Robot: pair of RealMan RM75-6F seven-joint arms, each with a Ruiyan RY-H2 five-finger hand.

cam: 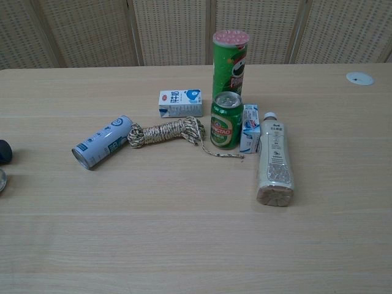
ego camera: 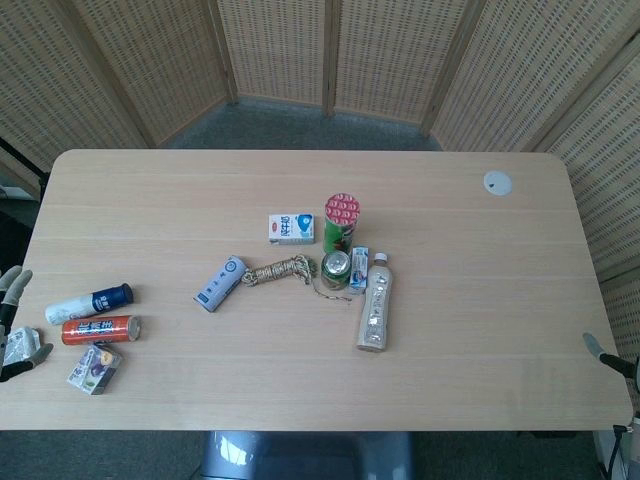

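The left hand sits at the left edge of the table, fingers spread; whether it holds the pale shape at its palm cannot be told. The red can lies on its side just right of it, its long axis pointing at the hand. The right hand is well apart, and too little of it shows to tell its state

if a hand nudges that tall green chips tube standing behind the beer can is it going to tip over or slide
The green chips tube stands upright, tall and narrow, so a high push would probably tip it. It is probably light for its size. The green beer can stands right in front, so a fall forward would likely hit it. Lying down, it could roll.
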